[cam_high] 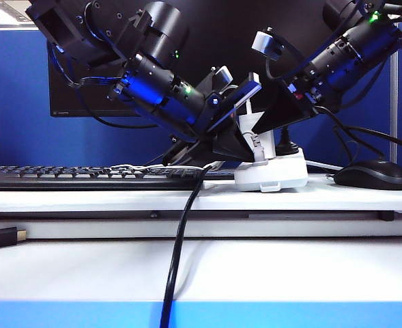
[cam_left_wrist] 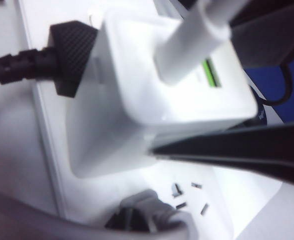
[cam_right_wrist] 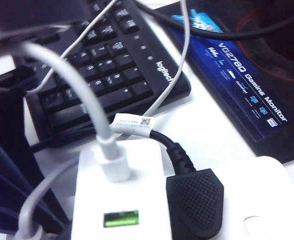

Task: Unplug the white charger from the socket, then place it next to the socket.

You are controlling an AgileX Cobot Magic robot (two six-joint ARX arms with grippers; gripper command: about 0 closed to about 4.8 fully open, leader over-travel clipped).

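While both my grippers crowd the socket (cam_high: 272, 176) at centre frame, the charger (cam_left_wrist: 151, 95) sits plugged in beside the black plug (cam_right_wrist: 194, 200). Left gripper (cam_high: 245, 147) is low by the grey plug and socket; its opening is unclear. Right gripper (cam_high: 282, 113) has its fingers around the charger; grip unclear too.

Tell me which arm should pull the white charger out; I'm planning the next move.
Right, probably. On the right gripper, dark fingers flank the white charger, one lying along its side. The left gripper hangs by the socket, with no finger seen on the charger.
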